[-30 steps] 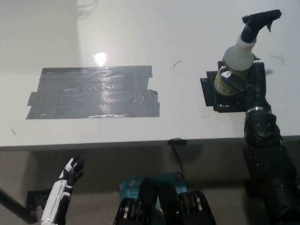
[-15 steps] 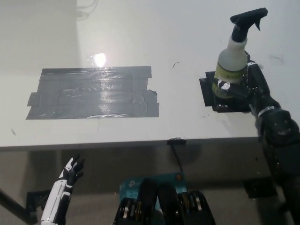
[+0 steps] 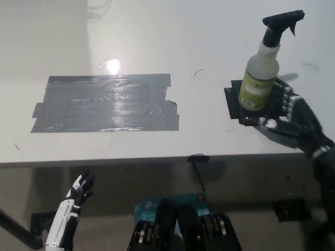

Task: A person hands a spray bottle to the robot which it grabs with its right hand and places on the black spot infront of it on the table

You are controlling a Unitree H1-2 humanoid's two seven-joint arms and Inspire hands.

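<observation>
The spray bottle (image 3: 260, 73) label's print is unreadable.

Lighting: bright, even, from overhead. Glare: one hard white hotspot on the table (image 3: 157, 42) just above the grey tape patch (image 3: 104, 102), with a pale sheen running down the tape's middle. Shadows: soft, dim band under the table's near edge; faint grey cast at upper left. Sharpness: moderate, slightly soft throughout; spray bottle (image 3: 260, 73) label unreadable; right hand (image 3: 293, 112) merges into the black spot (image 3: 233, 102). Edge distortion: slight.
</observation>
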